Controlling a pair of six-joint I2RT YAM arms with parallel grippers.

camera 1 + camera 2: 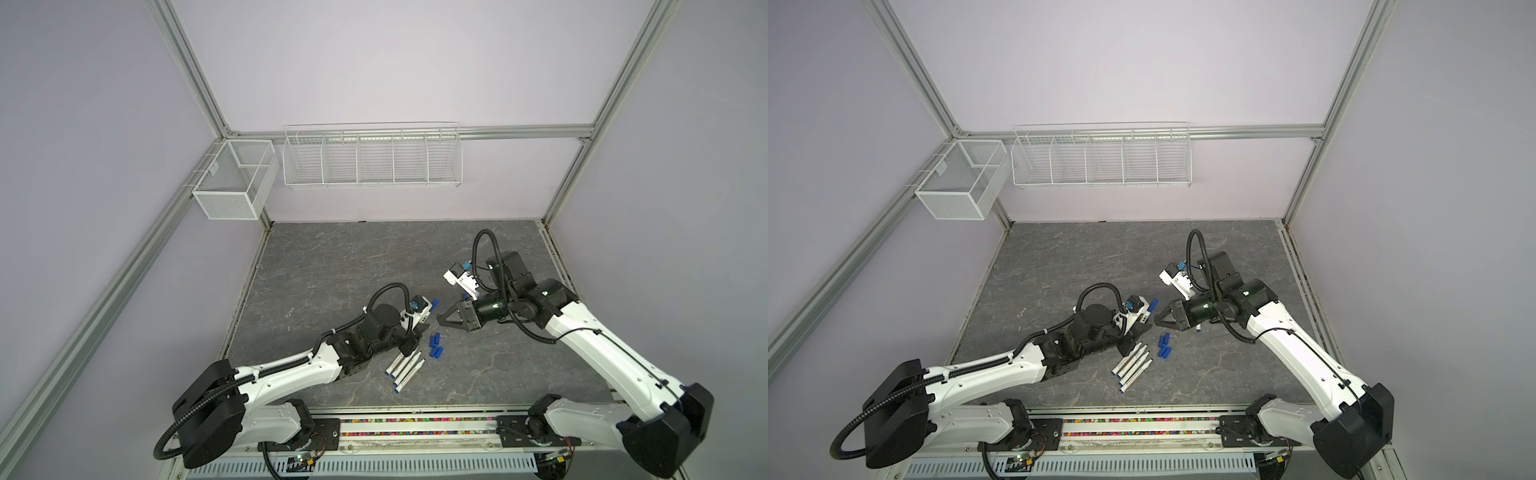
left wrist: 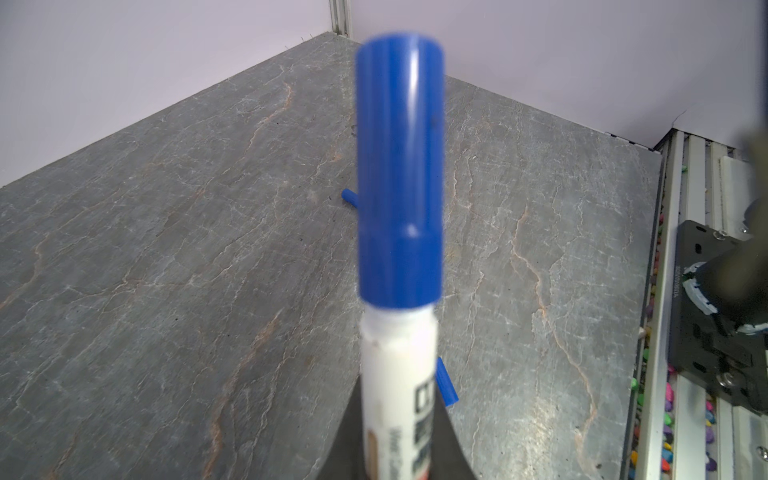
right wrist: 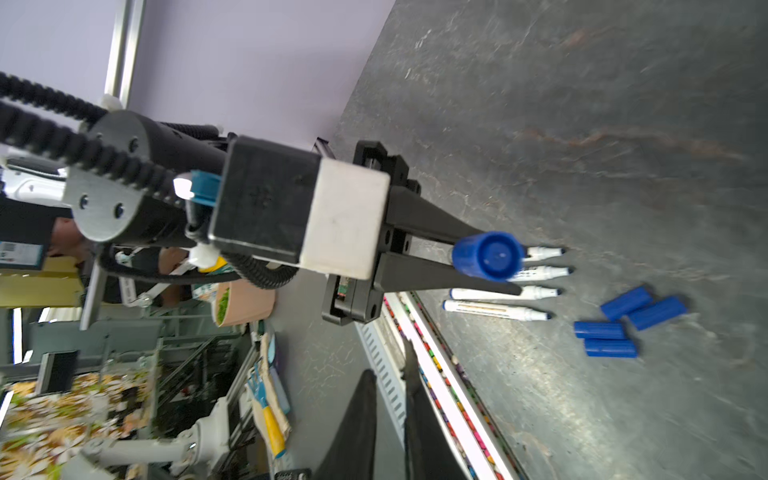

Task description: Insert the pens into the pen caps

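Left claw (image 3: pixel 494 264): pinched onto the white barrel of one pen (image 2: pixel 395 395), held off the counter (image 1: pixel 353 270). A blue cap (image 2: pixel 399 166) sits over that pen's tip, but not fully; I see a white collar between it and the barrel. In the right wrist view, the capped end points toward the camera.

Right claw (image 1: pixel 439 321): fingers a little apart with nothing between them. Its tips are near the capped end of the held pen, not touching it.

On the counter: four uncapped pens (image 3: pixel 494 309) lie side by side, roughly parallel, just beside the left claw. Their tapered tips point toward the loose caps (image 3: pixel 611 348). I count four of these, in two close pairs, lying on their sides near the pen tips.

In a top view, a further bit of white and blue shows under the right arm; I cannot tell what it is.
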